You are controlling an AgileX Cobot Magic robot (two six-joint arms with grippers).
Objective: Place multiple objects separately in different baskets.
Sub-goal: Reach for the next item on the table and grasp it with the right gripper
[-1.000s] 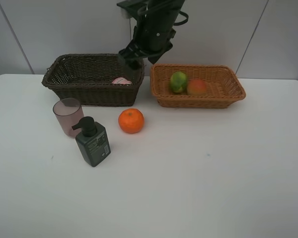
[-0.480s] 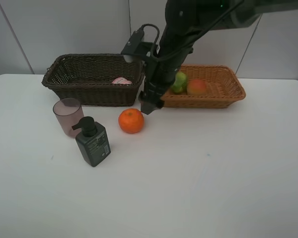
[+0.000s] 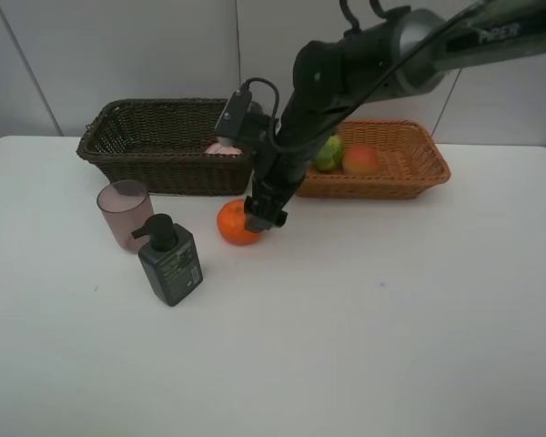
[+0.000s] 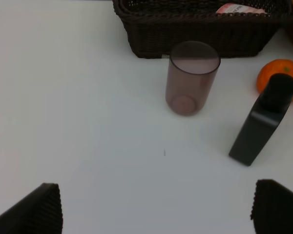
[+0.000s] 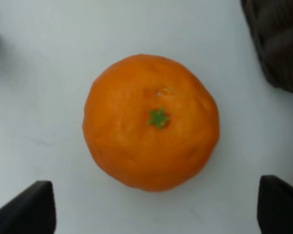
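Moved: right arm (image 3: 346,73) came down from above dark basket (image 3: 164,173) to the orange (image 3: 231,225), centre frame.
Right fingers (image 5: 29,209): wide apart, just short of orange, not touching.
Left fingers (image 4: 34,212): wide apart, empty.
Desk (image 3: 391,319): white, plain.
Room: pale panelled wall (image 3: 118,55) behind, upper frame.

orange (image 3: 229,224), cup (image 3: 125,214), pump bottle (image 3: 170,265) — on table (image 3: 391,319) | green fruit (image 3: 330,153), peach (image 3: 360,160) — light basket (image 3: 391,185)
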